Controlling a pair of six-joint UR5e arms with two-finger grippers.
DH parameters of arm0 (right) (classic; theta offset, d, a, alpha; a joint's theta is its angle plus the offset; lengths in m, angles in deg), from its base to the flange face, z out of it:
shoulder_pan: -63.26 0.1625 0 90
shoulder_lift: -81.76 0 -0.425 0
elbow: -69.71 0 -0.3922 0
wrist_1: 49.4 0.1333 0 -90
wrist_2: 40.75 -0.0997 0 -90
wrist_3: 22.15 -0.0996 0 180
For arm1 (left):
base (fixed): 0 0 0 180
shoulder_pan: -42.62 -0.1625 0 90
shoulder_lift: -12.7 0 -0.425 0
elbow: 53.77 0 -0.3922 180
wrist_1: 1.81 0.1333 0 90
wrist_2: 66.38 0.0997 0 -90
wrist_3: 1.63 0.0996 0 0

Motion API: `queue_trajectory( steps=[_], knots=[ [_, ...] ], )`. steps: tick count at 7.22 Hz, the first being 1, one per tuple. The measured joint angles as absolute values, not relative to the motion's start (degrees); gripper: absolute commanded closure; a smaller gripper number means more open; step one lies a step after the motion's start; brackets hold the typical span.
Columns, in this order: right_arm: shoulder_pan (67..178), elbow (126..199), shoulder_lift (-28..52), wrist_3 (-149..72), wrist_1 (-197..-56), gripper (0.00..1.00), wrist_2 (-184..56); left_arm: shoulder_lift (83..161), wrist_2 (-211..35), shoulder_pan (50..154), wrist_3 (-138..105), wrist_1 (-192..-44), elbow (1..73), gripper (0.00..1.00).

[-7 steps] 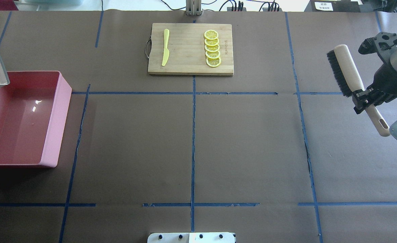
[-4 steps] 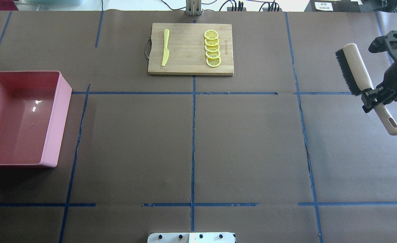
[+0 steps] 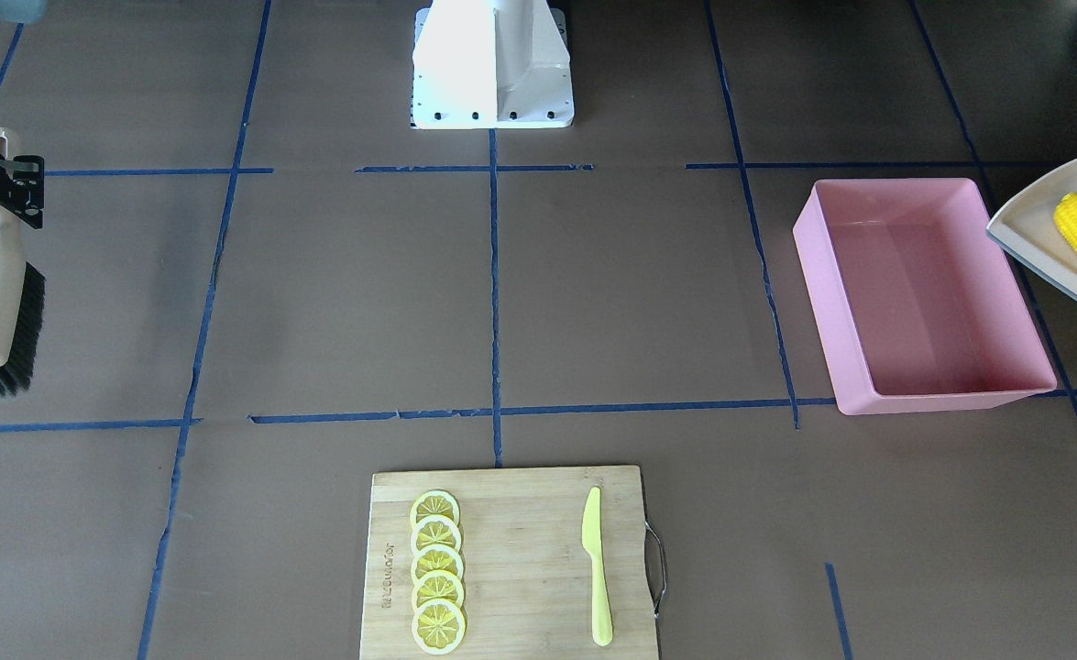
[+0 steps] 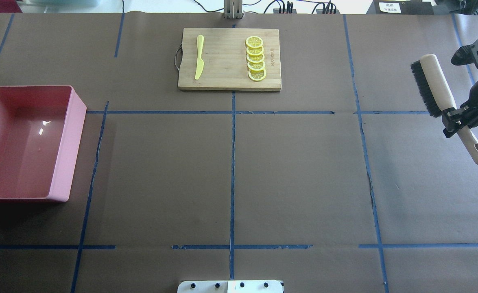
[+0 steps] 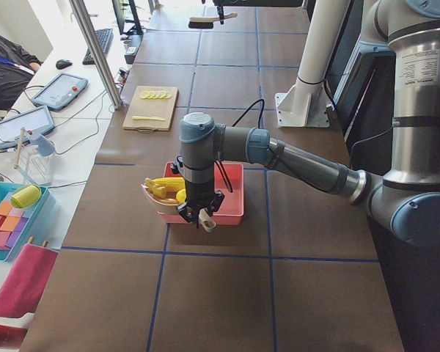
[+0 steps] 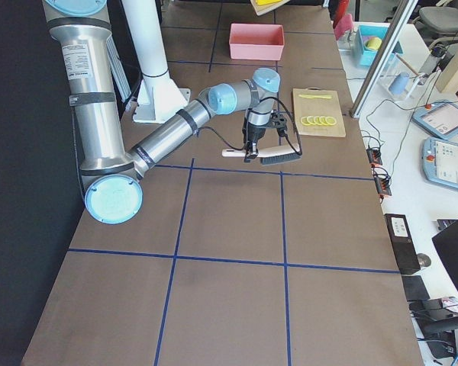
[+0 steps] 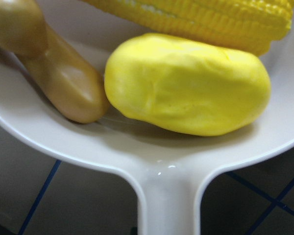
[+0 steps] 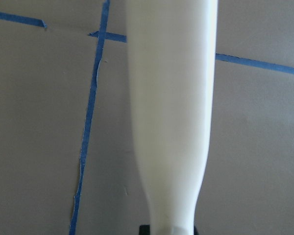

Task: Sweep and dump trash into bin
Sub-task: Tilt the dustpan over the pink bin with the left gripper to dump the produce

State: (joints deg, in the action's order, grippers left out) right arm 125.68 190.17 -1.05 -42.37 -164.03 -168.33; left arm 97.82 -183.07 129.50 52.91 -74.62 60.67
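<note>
The pink bin [image 4: 70, 142] stands at the table's left end, and I see nothing inside it. The trash lies in a cream dustpan [image 7: 166, 191]: a corn cob [image 7: 201, 19], a yellow potato-like lump [image 7: 186, 83] and a tan ginger root [image 7: 54, 83]. In the front-facing view the dustpan [image 3: 1028, 225] hangs in the air just beyond the bin's [image 3: 822, 302] outer end. My left gripper [image 5: 196, 214] is shut on its handle. Far right, my right gripper [image 4: 456, 118] is shut on the handle of a black-bristled brush [image 4: 430, 87], held above the table.
A wooden cutting board [image 4: 226, 77] at the far middle carries several lemon slices [image 4: 256, 59] and a lime-green knife [image 4: 199, 57]. Blue tape lines grid the brown table. The robot's white base [image 3: 492, 64] is at the near edge.
The dustpan has slid left off the overhead view's edge, away from the bin's far corner. My right gripper has carried the brush further right.
</note>
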Motion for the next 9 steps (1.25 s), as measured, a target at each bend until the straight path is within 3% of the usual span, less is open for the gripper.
queue_trajectory(
  steps=[9],
  knots=[
    [125.9, 190.0, -1.8, -42.0, -164.0, 1.00, -168.6, 96.1, -168.1, 123.6, 58.5, -74.9, 62.3, 1.00]
  ],
)
